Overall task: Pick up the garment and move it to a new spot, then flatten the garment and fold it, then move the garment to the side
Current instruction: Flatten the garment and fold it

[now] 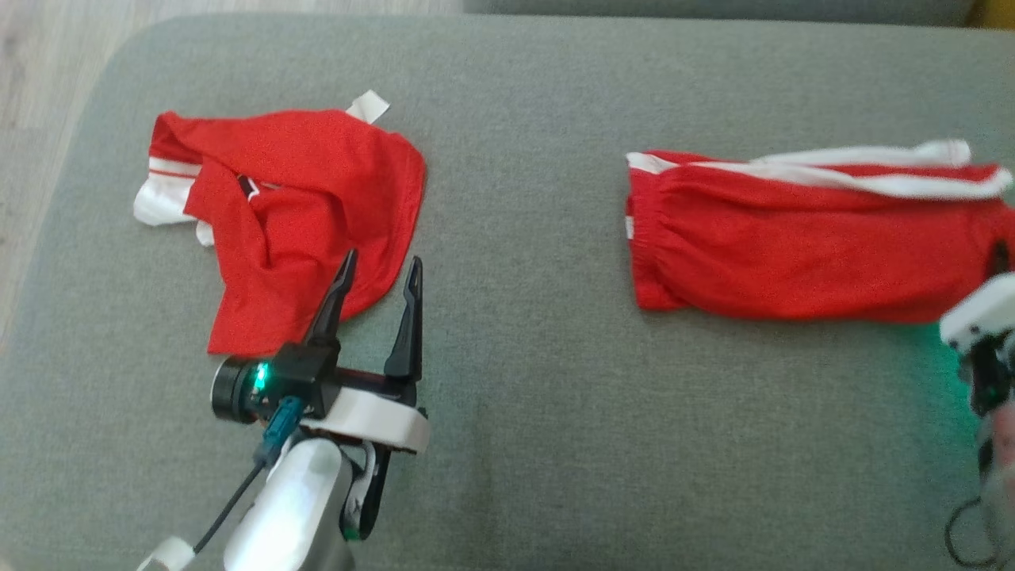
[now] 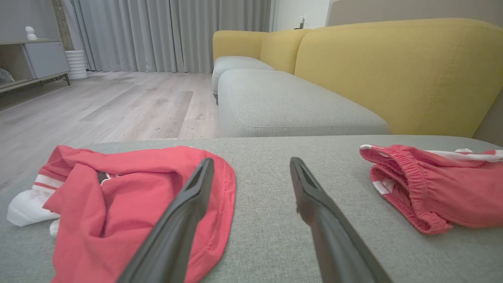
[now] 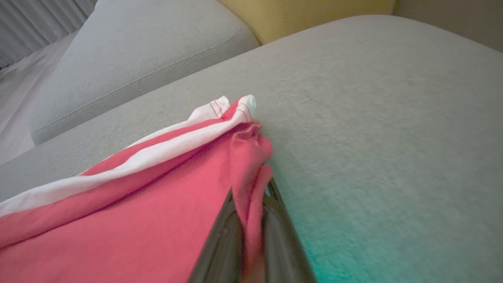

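At cushion (image 1: 515,357) right edge: right gripper (image 3: 251,188), jaws clamped on shorts (image 3: 137,204) corner, perhaps thinly; lift slowly; left gripper (image 1: 379,277), jaws apart.

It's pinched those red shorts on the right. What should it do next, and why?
Probably raise the right gripper slightly: its jaws are shut on a corner of the red shorts, whose remainder lies on the grey cushion, so lifting begins a fold.

Your left gripper (image 1: 383,260) is wide open. Its left finger is over the crumpled red shirt (image 1: 301,182), its right finger by the shirt's edge on the grey cushion (image 1: 523,357). Well to its right lie red shorts (image 1: 793,254). Your right gripper (image 1: 1000,260) meets their far end.
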Controlling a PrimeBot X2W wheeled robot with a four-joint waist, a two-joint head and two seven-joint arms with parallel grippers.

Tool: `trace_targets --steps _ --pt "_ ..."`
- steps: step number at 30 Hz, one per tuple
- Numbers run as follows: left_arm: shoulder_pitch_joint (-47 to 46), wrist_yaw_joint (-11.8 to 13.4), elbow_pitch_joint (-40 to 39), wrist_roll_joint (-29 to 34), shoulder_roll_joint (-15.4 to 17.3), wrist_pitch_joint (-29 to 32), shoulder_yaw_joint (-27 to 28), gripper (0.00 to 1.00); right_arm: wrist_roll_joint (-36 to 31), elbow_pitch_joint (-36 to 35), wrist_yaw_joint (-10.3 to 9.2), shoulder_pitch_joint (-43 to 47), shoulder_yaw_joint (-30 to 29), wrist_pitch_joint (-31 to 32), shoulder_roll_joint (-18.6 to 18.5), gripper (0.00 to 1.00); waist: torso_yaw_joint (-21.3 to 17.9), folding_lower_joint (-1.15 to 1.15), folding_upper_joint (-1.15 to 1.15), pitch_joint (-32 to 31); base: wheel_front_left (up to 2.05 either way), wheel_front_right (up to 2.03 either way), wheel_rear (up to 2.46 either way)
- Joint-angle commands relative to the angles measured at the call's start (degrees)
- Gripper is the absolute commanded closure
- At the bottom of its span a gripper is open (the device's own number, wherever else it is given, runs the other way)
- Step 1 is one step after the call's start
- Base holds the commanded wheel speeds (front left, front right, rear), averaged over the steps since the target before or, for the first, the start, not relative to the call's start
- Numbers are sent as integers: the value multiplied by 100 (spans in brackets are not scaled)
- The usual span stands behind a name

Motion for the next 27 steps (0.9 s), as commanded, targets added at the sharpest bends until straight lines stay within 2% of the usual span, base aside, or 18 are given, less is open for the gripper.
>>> trace_targets --steps 1,6,14,22,27 --pt "-16 -10 -154 47 61 -55 242 0 88 -282 39 99 1 -104 -71 100 -70 1 0 -104 0 0 0" --pt "111 -23 -177 73 44 -55 264 0 166 -663 39 487 -223 -132 -37 100 -106 1 0 -174 0 0 0" --pt "167 -64 -121 118 24 -55 255 0 269 -1299 39 593 -326 -124 314 100 -39 1 0 -269 0 0 0" --pt "253 -67 -39 116 25 -55 278 0 825 -2176 39 645 203 -4 829 100 109 1 0 -512 0 0 0" --pt "336 -75 -5 101 28 -55 284 0 1396 -2823 39 789 901 167 1093 100 224 1 0 -678 0 0 0"
